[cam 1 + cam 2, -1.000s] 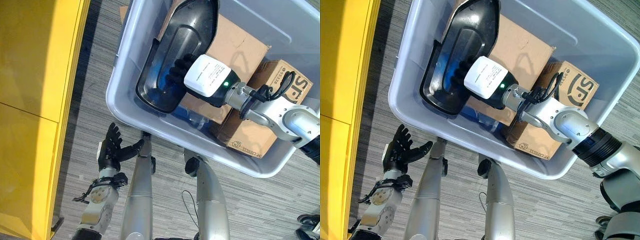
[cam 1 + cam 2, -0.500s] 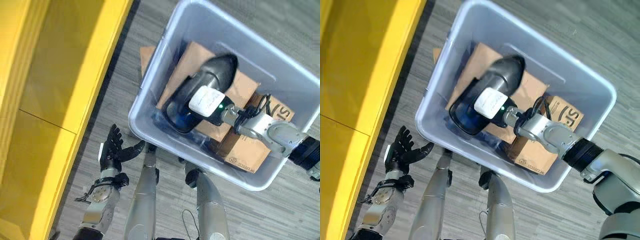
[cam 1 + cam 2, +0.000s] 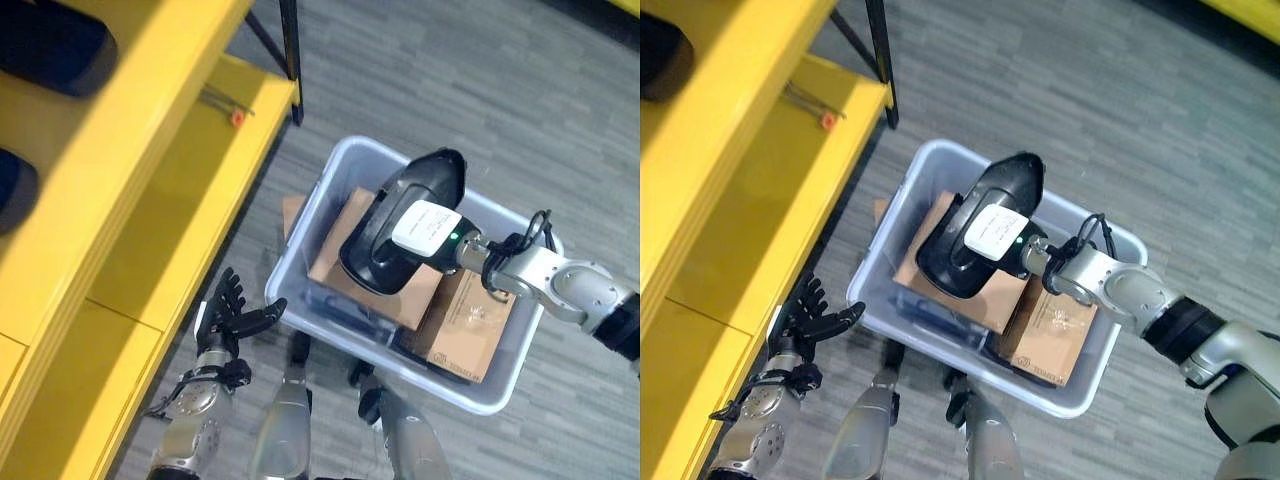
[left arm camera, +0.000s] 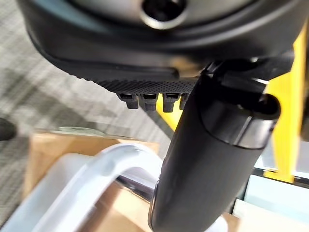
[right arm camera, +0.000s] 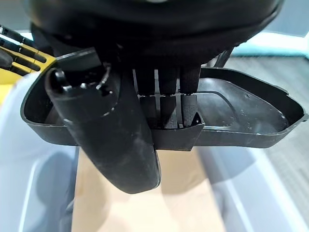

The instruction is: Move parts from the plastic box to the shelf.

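Right robot hand (image 3: 425,228) grasps a black moulded plastic part (image 3: 395,225): in the right wrist view its fingers (image 5: 164,96) curl over the part's rim into the hollow side and the thumb (image 5: 108,130) lies across the outer wall. Part is tilted, one end over the far edge of the plastic box (image 3: 300,240), the other end over the brown cardboard (image 3: 340,255) inside; whether it touches the cardboard I cannot tell.

Plastic box: pale grey-blue, translucent, standing on the grey striped floor (image 3: 450,90). Contents: brown cardboard carton along the left side, and a printed cardboard carton (image 3: 460,325) toward the near right corner, just beside the first.

Left robot hand (image 3: 228,315) is released and holds nothing: fingers straight and spread, thumb pointing toward the box's near left corner, close to the rim but apart from it. It hangs between the box and the yellow shelf (image 3: 150,200).

Yellow shelf runs along the left. Two dark rounded objects (image 3: 50,45) lie on its upper level. A black upright post (image 3: 291,60) stands at its far corner.
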